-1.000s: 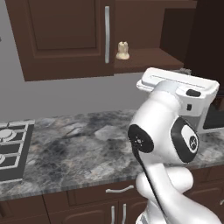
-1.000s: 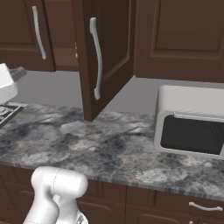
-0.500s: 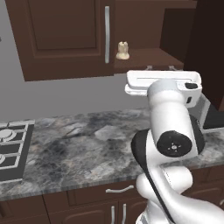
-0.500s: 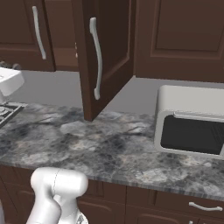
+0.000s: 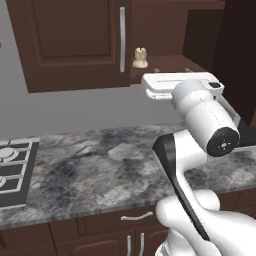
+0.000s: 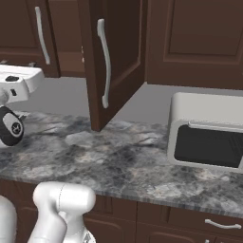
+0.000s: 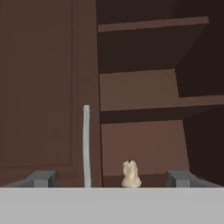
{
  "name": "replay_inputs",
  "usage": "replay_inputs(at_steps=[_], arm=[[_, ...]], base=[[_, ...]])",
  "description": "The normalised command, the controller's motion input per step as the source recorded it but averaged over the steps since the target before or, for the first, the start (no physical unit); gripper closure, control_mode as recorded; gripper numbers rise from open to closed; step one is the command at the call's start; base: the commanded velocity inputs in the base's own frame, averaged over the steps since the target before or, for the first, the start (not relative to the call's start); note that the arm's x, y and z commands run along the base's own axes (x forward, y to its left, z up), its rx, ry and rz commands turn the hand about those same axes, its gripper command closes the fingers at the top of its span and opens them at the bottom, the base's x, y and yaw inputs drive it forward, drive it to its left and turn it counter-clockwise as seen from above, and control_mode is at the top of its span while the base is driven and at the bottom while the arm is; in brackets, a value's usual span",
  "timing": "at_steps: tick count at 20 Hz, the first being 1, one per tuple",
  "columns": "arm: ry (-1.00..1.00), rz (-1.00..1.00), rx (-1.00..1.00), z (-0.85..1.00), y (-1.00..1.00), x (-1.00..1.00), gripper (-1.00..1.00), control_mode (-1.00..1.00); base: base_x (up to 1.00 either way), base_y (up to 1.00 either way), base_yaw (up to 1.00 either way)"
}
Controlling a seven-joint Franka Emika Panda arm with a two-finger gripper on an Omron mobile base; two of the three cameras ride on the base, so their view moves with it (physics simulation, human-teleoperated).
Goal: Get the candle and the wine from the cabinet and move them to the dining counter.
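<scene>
Candle (image 7: 130, 174) upright on the open cabinet (image 7: 144, 92) bottom shelf, straight ahead of the gripper (image 7: 111, 178) and slightly toward one tip. Gripper released, jaws spread wide, nothing held. Well apart; forward reach judged necessary.

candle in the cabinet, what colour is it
Cream-beige; the candle shows best in the hand view, on the cabinet floor.

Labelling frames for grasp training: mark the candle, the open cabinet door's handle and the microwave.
candle (image 7: 130, 174), hand view, middle of its body.
door handle (image 6: 104, 65), right base view, mid-bar.
microwave (image 6: 206, 147), right base view, dark door glass.
</scene>
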Motion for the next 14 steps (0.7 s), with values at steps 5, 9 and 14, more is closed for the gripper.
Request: replay_inputs(at_steps=[5, 9, 14], arm=[[0.03, 0.12, 0.02, -0.04, 0.15, 0.69, -1.00, -1.00], [0.03, 0.00, 0.00, -0.09, 0.26, 0.41, -1.00, -1.00], [0.01, 0.00, 0.00, -0.03, 0.19, 0.52, -1.00, -1.00]], base=[[0.00, 0.00, 0.00], [0.00, 0.00, 0.00], [0.00, 0.00, 0.00]])
